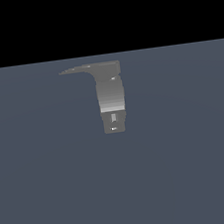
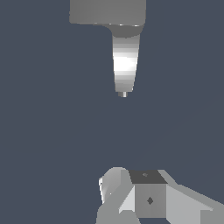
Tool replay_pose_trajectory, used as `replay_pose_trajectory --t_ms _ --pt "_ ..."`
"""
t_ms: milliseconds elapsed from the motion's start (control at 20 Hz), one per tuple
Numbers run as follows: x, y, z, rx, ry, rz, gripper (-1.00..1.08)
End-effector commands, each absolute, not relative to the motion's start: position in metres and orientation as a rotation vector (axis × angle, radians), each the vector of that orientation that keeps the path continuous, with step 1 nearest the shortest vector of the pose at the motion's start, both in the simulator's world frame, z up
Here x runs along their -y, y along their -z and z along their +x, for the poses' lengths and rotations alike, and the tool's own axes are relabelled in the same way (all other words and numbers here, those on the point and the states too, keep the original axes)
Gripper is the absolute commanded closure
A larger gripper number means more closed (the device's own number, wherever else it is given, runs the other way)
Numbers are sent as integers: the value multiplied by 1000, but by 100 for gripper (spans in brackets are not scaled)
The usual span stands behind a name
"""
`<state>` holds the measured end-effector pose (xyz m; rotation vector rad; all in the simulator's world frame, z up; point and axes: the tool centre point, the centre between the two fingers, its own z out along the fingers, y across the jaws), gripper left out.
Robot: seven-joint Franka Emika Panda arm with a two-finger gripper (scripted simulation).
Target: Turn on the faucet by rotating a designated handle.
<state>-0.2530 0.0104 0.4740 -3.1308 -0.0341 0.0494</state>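
Claw (image 2: 131, 192) parts show only in the wrist view: a rounded pale finger (image 2: 111, 183) beside a blocky grey piece with a dark top face. Only the one finger is plain, so I cannot tell whether the claw stands wide or narrow. It holds nothing that can be seen, and open blue-grey floor (image 2: 52, 131) lies between it and the faucet (image 2: 125, 61), so the two are well apart.

From the wrist, the faucet shows as a bright, banded column that narrows toward a small stub at its near end. At the far end it meets a broad flat grey slab (image 2: 107, 11), cut off by the picture's edge. I cannot tell whether that slab is the handle or part of the body.

The exterior view has no arm or claw in it. The faucet (image 1: 110, 94) sits alone on the floor (image 1: 44, 193), a little above the middle of the picture, close under the black band that fills the upper part. Its rounded column runs up and down the picture, lighter near the lower part. A darker notched block (image 1: 113, 121) forms its lower end. The handle (image 1: 78, 69) is a thin flat lever that leaves the column's top and reaches toward the exterior view's left, curving slightly and tapering to a point. Nothing touches it.
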Motion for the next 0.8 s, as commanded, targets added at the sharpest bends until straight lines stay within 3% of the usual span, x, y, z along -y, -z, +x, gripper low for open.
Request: replay_pose_trajectory --t_ms 0,750 --pt "-10 -474 -253 34 -49 -3131 108" --pt "-37 -458 -241 -146 -48 -3127 108"
